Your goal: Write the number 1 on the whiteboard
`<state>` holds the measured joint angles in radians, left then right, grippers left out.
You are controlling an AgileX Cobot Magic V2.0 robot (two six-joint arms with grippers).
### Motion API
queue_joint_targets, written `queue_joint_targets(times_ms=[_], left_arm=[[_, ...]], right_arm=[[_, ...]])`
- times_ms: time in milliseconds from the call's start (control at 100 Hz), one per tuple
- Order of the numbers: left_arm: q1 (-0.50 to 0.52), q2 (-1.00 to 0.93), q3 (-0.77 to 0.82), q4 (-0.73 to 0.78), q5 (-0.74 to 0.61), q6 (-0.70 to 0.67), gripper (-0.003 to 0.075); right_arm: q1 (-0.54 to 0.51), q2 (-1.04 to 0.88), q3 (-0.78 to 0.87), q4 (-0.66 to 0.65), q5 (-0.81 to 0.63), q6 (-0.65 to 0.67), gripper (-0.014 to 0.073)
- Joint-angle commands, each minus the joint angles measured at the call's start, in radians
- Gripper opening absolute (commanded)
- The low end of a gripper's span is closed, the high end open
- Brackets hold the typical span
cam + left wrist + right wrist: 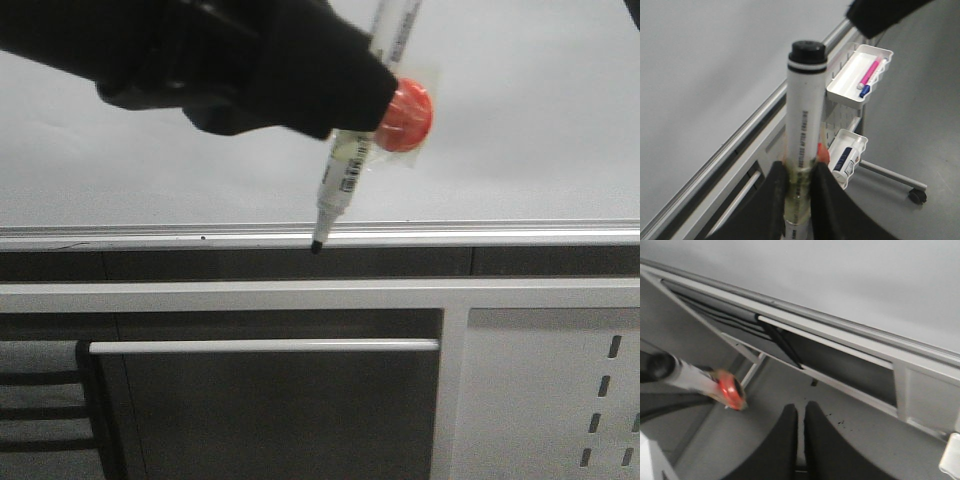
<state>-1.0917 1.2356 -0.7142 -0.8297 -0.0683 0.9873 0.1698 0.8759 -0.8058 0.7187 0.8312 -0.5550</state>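
Whiteboard (520,130) behind, left claw (799,192) clamping tilted marker (345,165)

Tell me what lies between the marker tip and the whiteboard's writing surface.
In the front view the marker tip hangs over the silver edge rail; only that rail separates it from the whiteboard. No stroke shows.

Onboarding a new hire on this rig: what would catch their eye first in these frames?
First, the white marker clamped in the left end effector, tip down over the silver bottom rail of the whiteboard, with a blurred orange-red disc right behind it. The board looks blank; no stroke is visible. Off to the side, a cart's white trays hold a pink pen.
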Motion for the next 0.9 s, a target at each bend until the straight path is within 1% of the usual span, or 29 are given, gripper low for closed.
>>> queue_joint_targets(times_ms=[0, 70, 120, 270, 350, 460, 540, 660, 760, 890], left_arm=[[-0.027, -0.031, -0.027, 0.019, -0.033, 0.003, -0.002], [-0.027, -0.031, -0.027, 0.019, -0.02, 0.003, -0.002], [-0.027, -0.031, -0.027, 0.019, -0.015, 0.003, -0.002], [-0.027, -0.031, -0.027, 0.037, -0.004, 0.003, -0.002], [-0.027, -0.031, -0.027, 0.04, -0.004, 0.003, -0.002], [-0.027, -0.031, -0.027, 0.048, -0.004, 0.003, -0.002], [-0.027, -0.031, -0.027, 0.051, -0.004, 0.003, -0.002], [-0.027, -0.031, -0.027, 0.051, -0.01, 0.003, -0.002], [-0.027, -0.031, -0.027, 0.051, -0.035, 0.003, -0.002], [-0.027, -0.031, -0.027, 0.051, -0.044, 0.003, -0.002]], right_arm=[[0.001, 0.049, -0.094, 0.088, 0.056, -0.044, 0.0105], [0.001, 0.091, -0.149, 0.099, 0.124, -0.044, 0.0157], [0.001, 0.121, -0.193, 0.111, 0.172, -0.044, 0.0169], [0.001, 0.214, -0.309, 0.161, 0.326, -0.044, 0.0169], [0.003, 0.255, -0.362, 0.184, 0.379, -0.044, 0.0169], [0.051, 0.299, -0.427, 0.186, 0.446, -0.044, 0.0169], [0.1, 0.321, -0.452, 0.184, 0.459, -0.044, 0.0169], [0.148, 0.34, -0.466, 0.161, 0.457, -0.044, 0.0169], [0.159, 0.341, -0.466, 0.123, 0.455, -0.044, 0.0169], [0.159, 0.341, -0.466, 0.12, 0.471, -0.044, 0.0169]])
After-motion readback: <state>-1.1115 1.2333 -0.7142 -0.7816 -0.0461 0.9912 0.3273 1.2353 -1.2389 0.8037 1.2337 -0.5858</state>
